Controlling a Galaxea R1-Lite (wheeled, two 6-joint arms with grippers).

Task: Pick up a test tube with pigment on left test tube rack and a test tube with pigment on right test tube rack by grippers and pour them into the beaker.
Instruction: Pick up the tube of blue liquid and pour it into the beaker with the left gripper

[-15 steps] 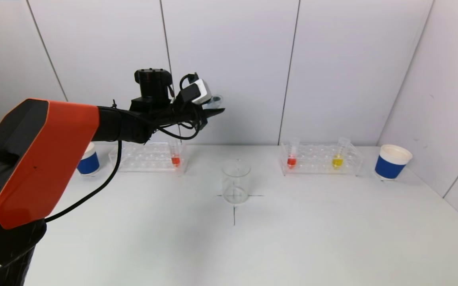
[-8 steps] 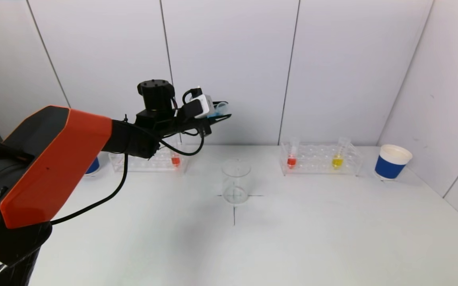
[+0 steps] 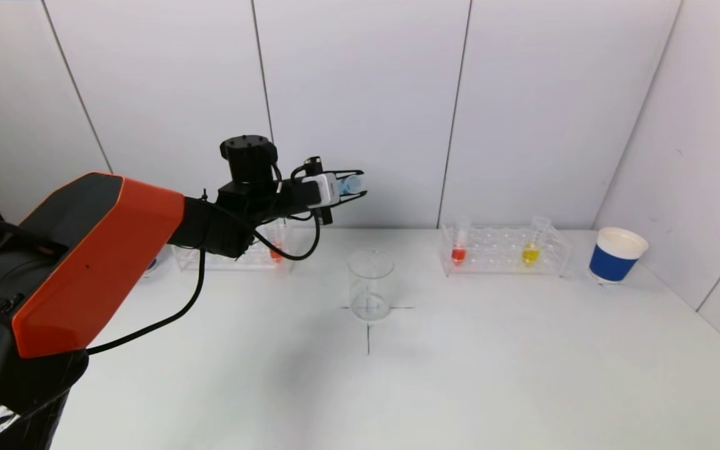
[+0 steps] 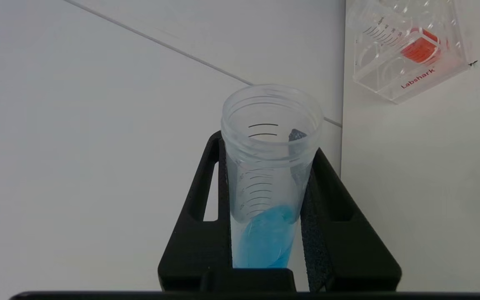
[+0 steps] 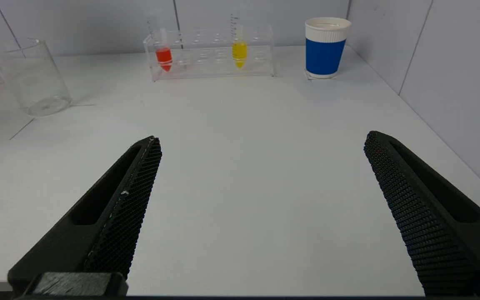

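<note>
Presently: blue tube held level, up and rack-side of the beaker

Item: blue tube, clamped in the left hand. Long axis near horizontal, open mouth leading; pigment pooled low toward the hand.
Landmark: beaker, upright on the tabletop. Tube sits above it, offset toward the left rack; the mouth is judged not yet over the rim.
Right hand: spread wide, empty, high over the tabletop on the beaker's far side from the tube, well short of the right rack.
</note>
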